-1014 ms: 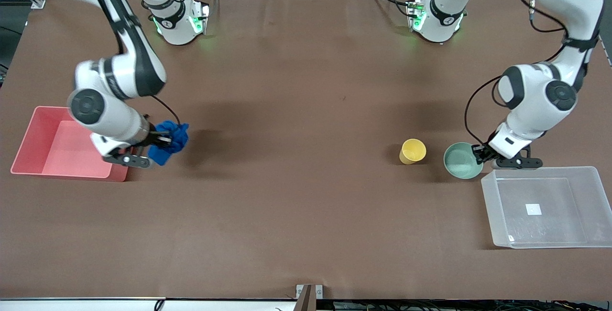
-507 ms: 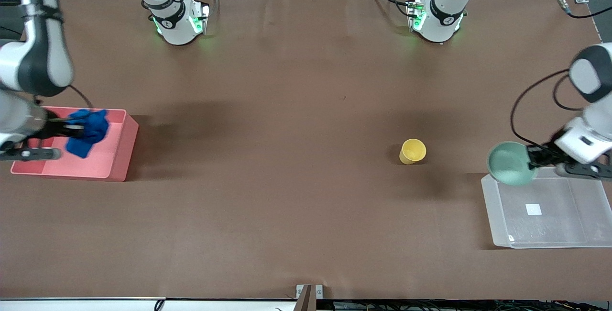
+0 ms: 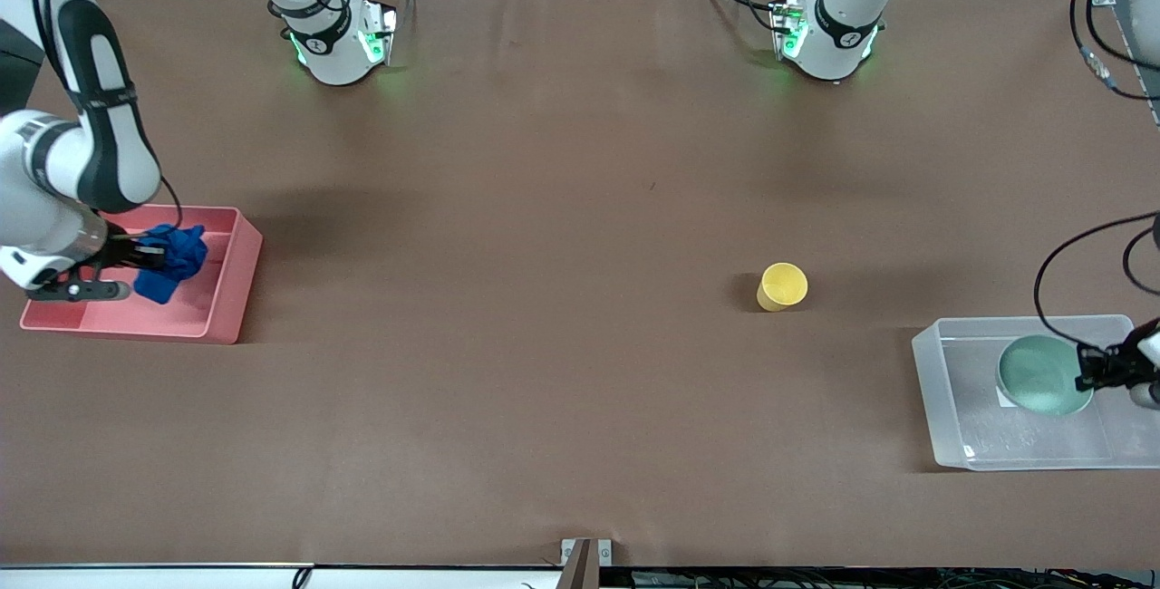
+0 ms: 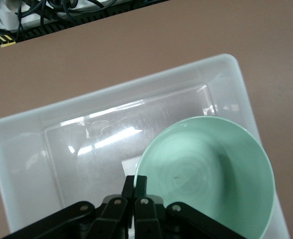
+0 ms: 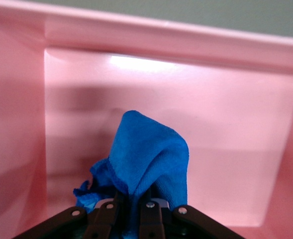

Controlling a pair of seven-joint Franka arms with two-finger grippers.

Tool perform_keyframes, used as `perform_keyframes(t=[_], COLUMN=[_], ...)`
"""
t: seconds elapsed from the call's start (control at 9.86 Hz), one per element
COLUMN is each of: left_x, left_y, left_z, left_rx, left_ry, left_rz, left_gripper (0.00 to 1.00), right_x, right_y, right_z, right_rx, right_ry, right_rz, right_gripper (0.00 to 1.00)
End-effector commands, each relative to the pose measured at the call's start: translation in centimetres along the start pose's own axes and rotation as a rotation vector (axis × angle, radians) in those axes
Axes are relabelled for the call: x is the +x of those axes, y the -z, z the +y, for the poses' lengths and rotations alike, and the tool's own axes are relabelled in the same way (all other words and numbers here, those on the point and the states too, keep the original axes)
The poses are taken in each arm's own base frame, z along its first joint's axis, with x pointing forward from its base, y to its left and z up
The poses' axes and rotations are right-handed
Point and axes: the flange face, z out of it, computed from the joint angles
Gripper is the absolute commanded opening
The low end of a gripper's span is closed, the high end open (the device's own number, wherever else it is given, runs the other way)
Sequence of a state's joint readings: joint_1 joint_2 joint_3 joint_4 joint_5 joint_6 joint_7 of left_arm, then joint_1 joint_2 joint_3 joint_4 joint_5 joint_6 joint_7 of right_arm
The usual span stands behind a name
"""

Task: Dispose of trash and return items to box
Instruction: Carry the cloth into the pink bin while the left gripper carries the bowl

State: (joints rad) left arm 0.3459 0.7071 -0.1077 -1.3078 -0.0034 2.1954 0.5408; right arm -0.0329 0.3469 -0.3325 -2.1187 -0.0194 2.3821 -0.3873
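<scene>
**Cloth held over the pink bin, bowl held above the clear tub**

At the right arm's end of the table, the crumpled royal-blue cloth wad (image 3: 172, 259) is gripped by the right gripper (image 3: 136, 255), whose fingers are starting to open on a fold of the fabric. The wad is held inside the opaque pink rectangular bin (image 3: 237, 276), and in the right wrist view the blue cloth (image 5: 146, 157) is seen hanging from the fingertips above the bin's pink floor (image 5: 236, 124). Whether the cloth touches that floor cannot be told.

At the left arm's end, the pale mint-green round bowl (image 3: 1042, 374) is pinched at its rim by the left gripper (image 3: 1087, 370), fingers closed on the bowl's edge. The bowl is held above the walls of the clear translucent rectangular plastic tub (image 3: 933, 390). From the left wrist view, the bowl (image 4: 211, 174) is seen over the tub (image 4: 17, 164), partly covering the small white square sticker (image 4: 131, 164) on the tub's bottom.

The small yellow plastic cup (image 3: 782, 286) is left standing upright on the brown table (image 3: 544, 344), well apart from the tub, toward the table's middle.
</scene>
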Motion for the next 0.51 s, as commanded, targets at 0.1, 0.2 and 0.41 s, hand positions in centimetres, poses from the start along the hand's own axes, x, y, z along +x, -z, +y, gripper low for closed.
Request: perform_keyframes(t=[0.1, 0.2, 0.41], left_x=[-0.3, -0.8, -1.4], left_y=[-6.4, -8.6, -11.7], left_z=[-1.5, -1.6, -1.5], left_rx=[0.009, 0.007, 0.008], left_ry=[0.015, 0.025, 0.053], left_rz=[-0.03, -0.027, -0.023], left_gripper=[0.01, 0.01, 0.03], right_x=[-0.1, 0.1, 1.6], right_y=[0.7, 4.4, 14.7], right_z=[0.0, 0.0, -2.0], right_rx=[0.018, 0.033, 0.075], right_ry=[0.001, 0.005, -0.073], right_rz=[0.026, 0.036, 0.042], right_gripper=[1.0, 1.0, 1.0])
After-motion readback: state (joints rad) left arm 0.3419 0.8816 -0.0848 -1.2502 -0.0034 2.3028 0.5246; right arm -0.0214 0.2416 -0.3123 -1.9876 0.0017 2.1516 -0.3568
